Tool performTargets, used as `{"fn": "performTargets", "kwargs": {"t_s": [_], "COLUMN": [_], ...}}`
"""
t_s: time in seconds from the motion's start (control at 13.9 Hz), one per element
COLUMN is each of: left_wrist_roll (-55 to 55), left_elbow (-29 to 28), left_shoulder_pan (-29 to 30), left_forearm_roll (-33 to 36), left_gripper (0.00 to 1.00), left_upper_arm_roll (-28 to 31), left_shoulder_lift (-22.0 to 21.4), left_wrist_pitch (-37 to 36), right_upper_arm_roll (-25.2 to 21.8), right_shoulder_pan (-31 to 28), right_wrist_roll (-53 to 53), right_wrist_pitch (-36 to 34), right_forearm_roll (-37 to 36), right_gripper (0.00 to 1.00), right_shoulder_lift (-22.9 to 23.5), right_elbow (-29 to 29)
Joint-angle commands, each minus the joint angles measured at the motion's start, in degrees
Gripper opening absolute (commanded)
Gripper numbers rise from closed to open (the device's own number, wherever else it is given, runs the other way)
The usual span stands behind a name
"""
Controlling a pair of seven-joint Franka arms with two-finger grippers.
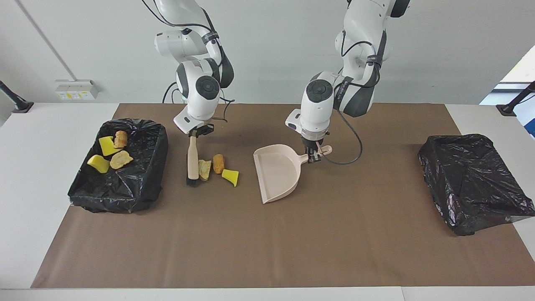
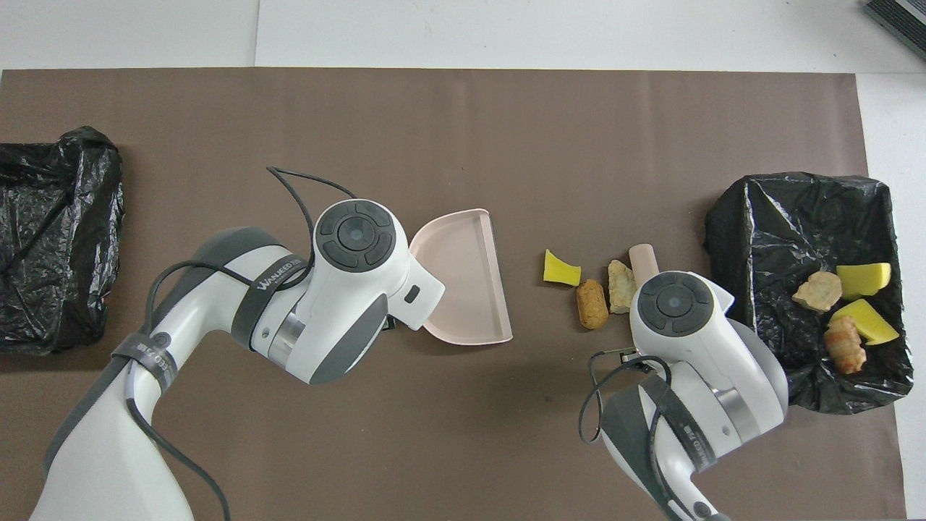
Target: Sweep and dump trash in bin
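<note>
While the right gripper (image 1: 197, 133) pinched the top of the brush (image 1: 192, 161) handle, left of centre in the facing view, its bristles stood on the mat against the tan chunk (image 1: 204, 169). At frame centre the left gripper (image 1: 312, 156), fingers clamped on the dustpan (image 1: 276, 172) handle, held the pan with its open mouth turned toward the loose trash.

The step in hand looked to be the sweep itself. The next move probably called for dragging the brush toward frame centre so the pieces slide into the pan, which may need setting closer first.

Counted: three chunks on the mat, the tan one, a brown chunk (image 1: 218, 163) and a yellow chunk (image 1: 230, 177); four more in the lined bin (image 1: 138, 184) at mid left; a second bin (image 1: 472, 184) at mid right; one brush, one dustpan.
</note>
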Motion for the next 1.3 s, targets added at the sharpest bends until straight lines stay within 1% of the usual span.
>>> {"fn": "performTargets", "kwargs": {"t_s": [0.0,0.14,0.36,0.5,0.79,0.86,0.94,1.08,1.22], "left_wrist_roll": [-0.1,-0.3,-0.3,-0.3,-0.3,-0.3,-0.3,0.1,0.8], "left_elbow": [-2.8,-5.2,-7.2,-8.1,-8.1,-8.1,-8.1,-8.1,-8.1], "left_shoulder_pan": [-1.5,-1.7,-1.7,-1.7,-1.6,-1.6,-1.4,-0.8,0.2], "left_forearm_roll": [3.9,3.9,3.9,3.9,4.3,4.3,4.3,4.1,4.0], "left_gripper": [0.0,0.0,0.0,0.0,0.0,0.0,0.0,0.0,0.0], "left_upper_arm_roll": [0.6,0.7,0.7,0.7,0.8,0.7,0.7,0.6,0.5], "left_shoulder_lift": [-1.3,-2.7,-3.9,-4.4,-4.5,-4.5,-4.5,-4.2,-4.0], "left_wrist_pitch": [1.3,1.3,0.8,0.5,0.4,0.5,0.4,1.6,2.2], "right_upper_arm_roll": [0.6,0.6,0.6,0.6,0.6,0.6,0.6,0.2,0.0], "right_shoulder_pan": [0.5,2.0,6.9,10.4,14.9,16.0,16.3,15.3,12.3], "right_wrist_roll": [-3.5,-6.3,-6.4,-6.4,-6.5,-6.5,-6.6,-9.6,-11.9], "right_wrist_pitch": [0.8,1.2,2.3,2.3,4.1,4.1,3.6,1.9,-2.6], "right_forearm_roll": [3.0,10.5,19.2,24.2,35.2,37.1,37.4,37.6,37.6], "right_gripper": [0.0,0.0,0.0,0.0,0.0,0.0,0.0,0.0,0.0], "right_shoulder_lift": [1.9,3.5,7.1,7.0,6.5,6.3,5.8,3.4,0.6], "right_elbow": [2.2,3.3,5.7,6.3,6.3,7.1,8.1,8.5,9.3]}}
